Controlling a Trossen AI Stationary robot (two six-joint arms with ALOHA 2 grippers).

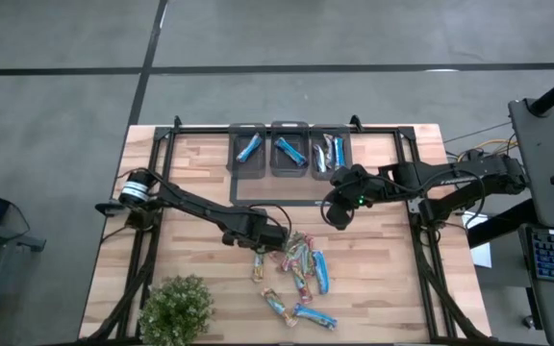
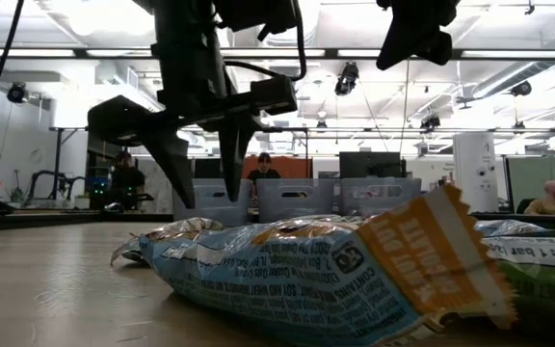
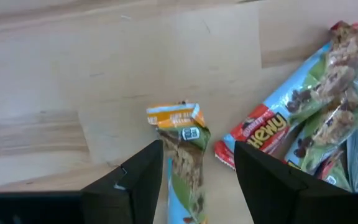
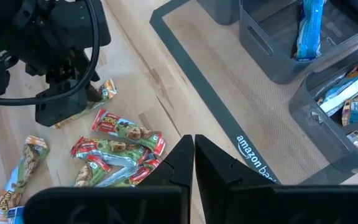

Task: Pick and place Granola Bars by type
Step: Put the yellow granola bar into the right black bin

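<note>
Several granola bars (image 1: 301,259) lie loose in a heap on the wooden table, more of them nearer the front edge (image 1: 296,309). One light blue bar with an orange end (image 3: 180,146) lies flat at the heap's left side. My left gripper (image 3: 197,165) hovers open just above it, pointing down, one finger on each side, touching nothing; the low view shows its fingertips (image 2: 186,198) clear of the table. My right gripper (image 4: 193,146) hangs shut and empty higher up, near the grey mat (image 1: 330,219).
Three grey bins stand in a row at the far edge: two hold blue bars (image 1: 249,147) (image 1: 289,150), the right one mixed wrappers (image 1: 331,151). A grey mat (image 4: 229,118) lies before them. A leafy plant (image 1: 175,308) stands at the front left. Metal frame rails run along both sides.
</note>
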